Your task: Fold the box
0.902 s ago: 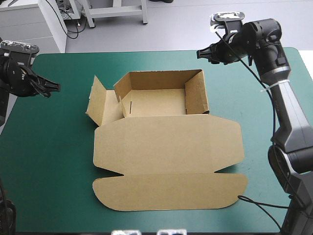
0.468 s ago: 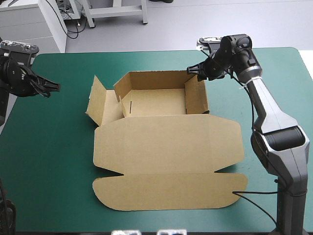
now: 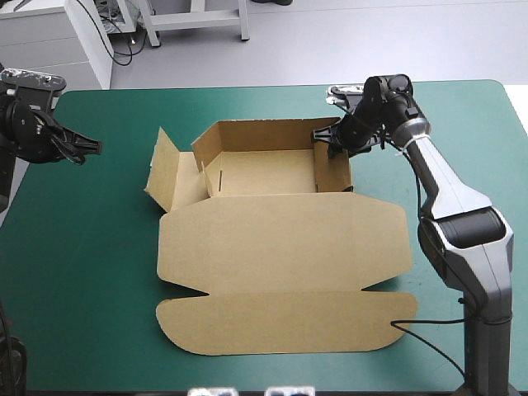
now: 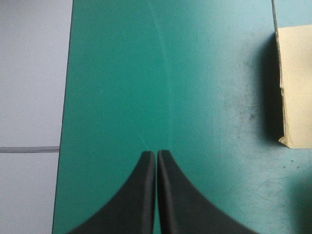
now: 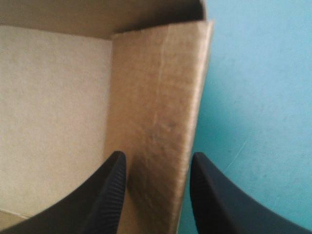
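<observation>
My right gripper [image 5: 158, 156]: fingers apart, astride the box [image 3: 280, 239] wall at 3 o'clock.
My left gripper [image 4: 156, 152]: fingers pressed together, 9 o'clock of the box.

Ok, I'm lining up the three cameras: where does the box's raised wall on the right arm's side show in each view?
High view: the wall stands on the right side of the box, the right gripper at its far end.
Left wrist view: not in it; only the box's left flap shows, beyond the shut left gripper.
Right wrist view: the wall rises between the open fingers.
Shared landmark: the teal-green cover.
</observation>
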